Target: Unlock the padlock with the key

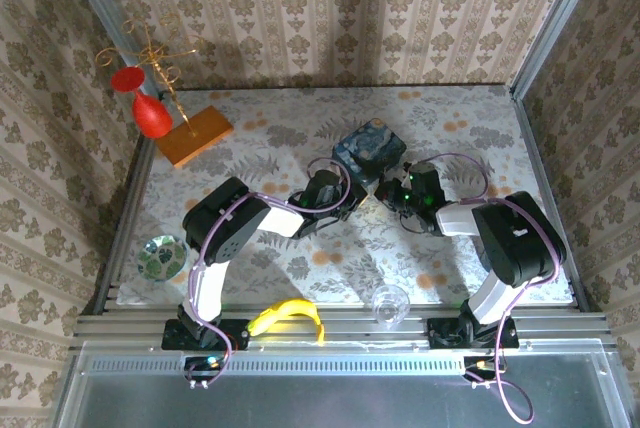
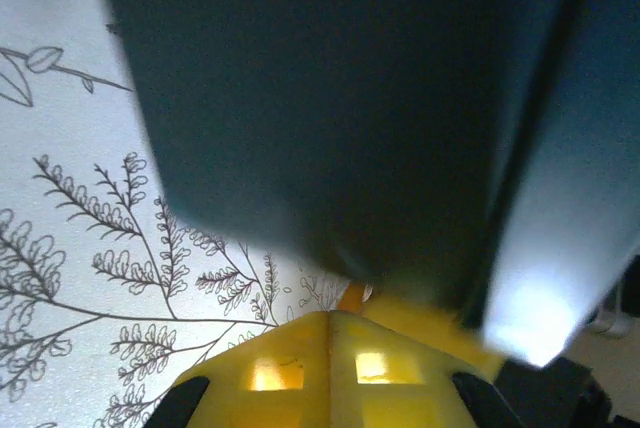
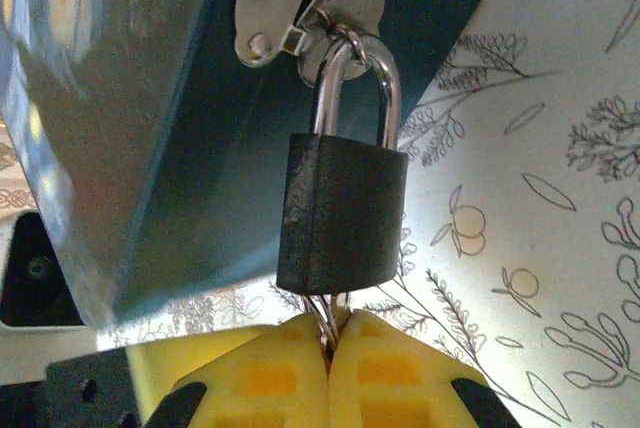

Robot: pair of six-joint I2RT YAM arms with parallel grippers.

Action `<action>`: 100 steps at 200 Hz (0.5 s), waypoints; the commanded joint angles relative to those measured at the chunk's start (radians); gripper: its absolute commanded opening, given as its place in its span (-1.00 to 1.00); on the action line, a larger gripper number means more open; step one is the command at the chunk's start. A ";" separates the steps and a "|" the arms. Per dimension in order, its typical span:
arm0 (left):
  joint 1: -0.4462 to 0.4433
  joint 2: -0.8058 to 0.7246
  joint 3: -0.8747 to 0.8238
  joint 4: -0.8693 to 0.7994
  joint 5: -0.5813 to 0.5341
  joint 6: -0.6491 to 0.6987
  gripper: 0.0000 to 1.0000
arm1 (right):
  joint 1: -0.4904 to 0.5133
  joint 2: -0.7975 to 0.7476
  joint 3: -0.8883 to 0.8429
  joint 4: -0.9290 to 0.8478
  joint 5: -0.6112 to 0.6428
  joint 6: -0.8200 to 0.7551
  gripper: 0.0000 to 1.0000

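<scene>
The padlock (image 3: 340, 213) is a small dark grey block. Its silver shackle (image 3: 355, 88) passes through the metal hasp (image 3: 275, 8) of the blue painted tin (image 3: 150, 118). My right gripper (image 3: 330, 330) sits just below the lock body, its yellow fingers shut on the key (image 3: 330, 310). The key and its thin wire ring run up into the bottom of the lock. My left gripper (image 2: 335, 316) is shut, its tips at the key, just below the lock. From above, the tin (image 1: 368, 146) lies just behind the left gripper (image 1: 335, 180) and the right gripper (image 1: 392, 191).
A red glass (image 1: 150, 113) and a gold wire stand on an orange wooden base (image 1: 197, 135) are at the back left. A small glass dish (image 1: 160, 256) lies at the left edge. A banana (image 1: 285, 316) and a clear cup (image 1: 390, 303) rest by the near rail.
</scene>
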 commanded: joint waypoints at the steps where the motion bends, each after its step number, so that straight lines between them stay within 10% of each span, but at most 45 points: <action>1: 0.015 -0.027 -0.008 0.017 0.000 0.015 -0.95 | 0.001 -0.052 0.013 -0.112 -0.033 -0.068 -1.00; 27: 0.018 -0.040 0.005 0.010 -0.002 0.034 -0.39 | 0.001 -0.092 0.043 -0.229 -0.027 -0.143 -1.00; 100: 0.015 -0.186 -0.104 0.031 -0.009 0.035 0.33 | 0.002 -0.124 0.062 -0.337 -0.083 -0.211 -1.00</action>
